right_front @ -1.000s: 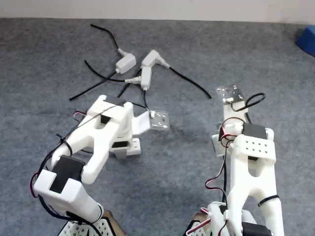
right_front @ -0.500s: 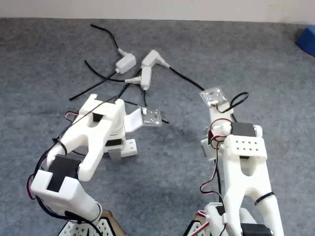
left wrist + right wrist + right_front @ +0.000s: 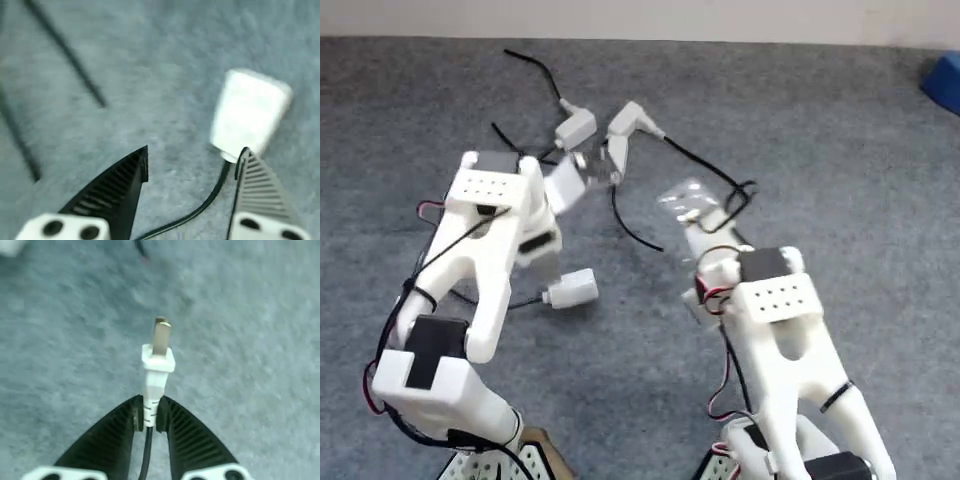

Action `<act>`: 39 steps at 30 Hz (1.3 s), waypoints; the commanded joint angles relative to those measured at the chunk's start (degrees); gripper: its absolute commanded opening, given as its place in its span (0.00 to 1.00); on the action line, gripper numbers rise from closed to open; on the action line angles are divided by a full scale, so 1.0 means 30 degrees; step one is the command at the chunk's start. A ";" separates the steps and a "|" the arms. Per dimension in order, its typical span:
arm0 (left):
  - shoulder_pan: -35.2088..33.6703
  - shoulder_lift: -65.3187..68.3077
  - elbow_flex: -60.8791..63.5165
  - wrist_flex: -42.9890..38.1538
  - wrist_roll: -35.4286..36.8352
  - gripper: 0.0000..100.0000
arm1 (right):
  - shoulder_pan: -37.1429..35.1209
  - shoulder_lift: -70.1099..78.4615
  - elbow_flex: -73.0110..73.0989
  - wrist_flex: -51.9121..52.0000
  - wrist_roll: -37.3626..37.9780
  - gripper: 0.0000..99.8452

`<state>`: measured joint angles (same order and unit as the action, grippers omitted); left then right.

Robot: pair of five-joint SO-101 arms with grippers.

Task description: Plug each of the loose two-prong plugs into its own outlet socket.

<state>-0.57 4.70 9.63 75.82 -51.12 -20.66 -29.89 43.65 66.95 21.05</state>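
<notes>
**Right arm's got a plug, left one's empty-handed**

High view: the left gripper sits right by the white corded pieces on the grey carpet. It's nearer them than the right gripper, and from that one they lie off toward the left arm's side.
Left wrist: jaws spread with nothing in them, and a white block with a black cord just past one fingertip.
Right wrist: jaws clenched on a two-prong plug, its long axis in line with the gripper and its prongs pointing away.
No readable print anywhere.

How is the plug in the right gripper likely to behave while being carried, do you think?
Probably light and stiff: the plug stands straight out of the right gripper, pinched at its narrow neck. Its thin black cord looks floppy and may tug it askew.
</notes>
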 commanded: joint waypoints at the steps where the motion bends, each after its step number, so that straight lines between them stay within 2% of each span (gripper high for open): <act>1: -0.0132 -0.2564 -0.1304 0.0938 0.1231 0.28 | -0.1333 0.0689 -0.1773 0.0132 -0.1201 0.01; 5: -0.0249 -0.4469 0.0425 0.1846 -0.0264 0.28 | -0.1333 0.3238 -0.3062 0.0982 -0.1260 0.01; 8: -0.1158 -0.5729 0.1861 0.1026 -0.0088 0.28 | -0.1333 0.4352 -0.4029 0.0484 -0.1348 0.01; 12: -0.2125 -0.7604 0.4264 -0.3106 0.2725 0.25 | -0.1392 0.4469 -0.5084 -0.2095 -0.1436 0.01; 17: -0.3150 -1.1912 1.0007 -0.9377 0.5919 0.18 | -0.1597 0.4440 -0.4850 -0.5641 -0.3429 0.01; 20: -0.3355 -1.4872 1.4051 -1.2894 0.6799 0.25 | -0.2535 0.4410 -0.3297 -0.7839 -0.3692 0.01; 23: -0.3297 -1.7451 1.7099 -1.4769 0.6945 0.36 | -0.3531 0.3502 -0.1333 -0.9802 -0.3634 0.01; 27: -0.3267 -1.9912 1.9326 -1.5473 0.6916 0.43 | -0.4586 0.0278 0.0747 -1.0388 -0.3341 0.01; 33: -0.3121 -2.1875 2.0264 -1.5385 0.6916 0.44 | -0.4879 -0.4674 0.3648 -0.8601 -0.2813 0.01; 39: -0.1568 -2.2374 2.0498 -1.5355 0.7004 0.43 | -0.7048 -0.7604 0.5553 -0.8073 -0.2872 0.01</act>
<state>-7.96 -61.14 71.52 30.73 -30.81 -39.21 -48.88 59.56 42.15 12.00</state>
